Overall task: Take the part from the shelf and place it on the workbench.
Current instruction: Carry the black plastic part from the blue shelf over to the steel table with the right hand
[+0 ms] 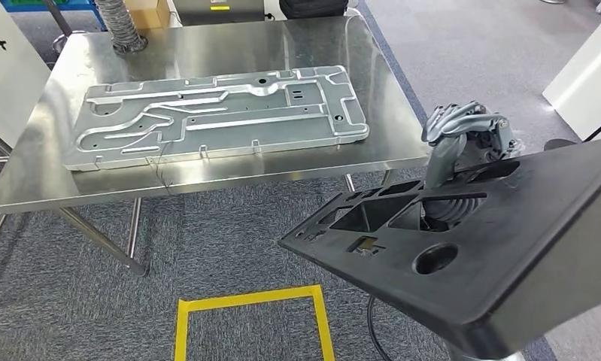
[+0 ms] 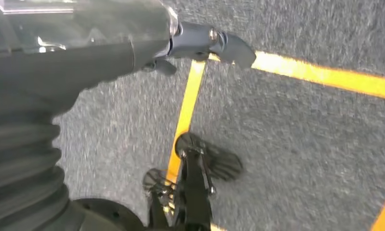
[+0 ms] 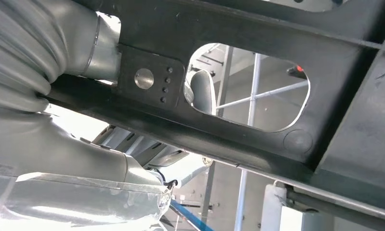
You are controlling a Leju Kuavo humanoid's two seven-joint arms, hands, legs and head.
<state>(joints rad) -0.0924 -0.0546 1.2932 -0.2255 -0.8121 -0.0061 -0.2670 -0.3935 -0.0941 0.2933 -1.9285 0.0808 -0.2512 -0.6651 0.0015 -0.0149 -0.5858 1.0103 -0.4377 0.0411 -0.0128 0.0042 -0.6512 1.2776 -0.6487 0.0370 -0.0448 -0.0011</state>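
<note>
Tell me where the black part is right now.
The black part is off the workbench, held by the right hand at the head view's lower right, above the carpet beside the yellow floor marking.

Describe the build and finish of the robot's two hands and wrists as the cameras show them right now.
The right hand has grey, metallic-looking fingers above a lighter grey thumb. In both wrist views a grey ribbed cover wraps the wrist. The left hand shows dark blue-grey finger segments with a small silver screw head, and clear glossy film covers the silver forearm behind it.
</note>
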